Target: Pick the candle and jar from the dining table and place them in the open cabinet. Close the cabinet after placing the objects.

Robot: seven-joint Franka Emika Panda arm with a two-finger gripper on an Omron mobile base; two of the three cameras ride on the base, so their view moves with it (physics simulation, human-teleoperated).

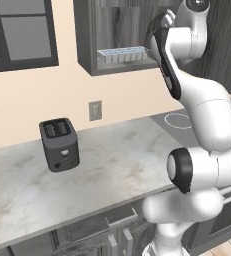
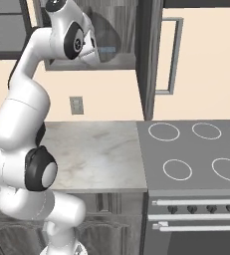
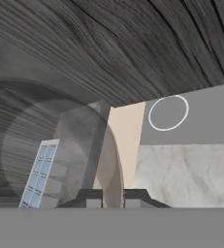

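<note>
The dark grey wall cabinet [image 1: 87,42] stands open, with its panelled door [image 2: 149,60] swung out to the right. A clear ridged tray [image 1: 122,54] lies on its inner shelf. My arm reaches up into the opening. The frosted grey jar [image 2: 114,30] hangs inside the cabinet just ahead of my hand, above the tray [image 3: 38,172]. In the hand view the jar [image 3: 60,145] looms large at the left, and its curved edge runs down between my fingertips. My gripper [image 3: 113,197] is shut on the jar, its fingers close together. The candle and the dining table are out of view.
A dark toaster [image 1: 59,144] stands on the marble counter [image 1: 112,165] below the cabinet, near a wall outlet [image 1: 95,110]. A stove top [image 2: 196,149] with ring burners adjoins the counter on the right. A window [image 1: 17,30] is at the upper left.
</note>
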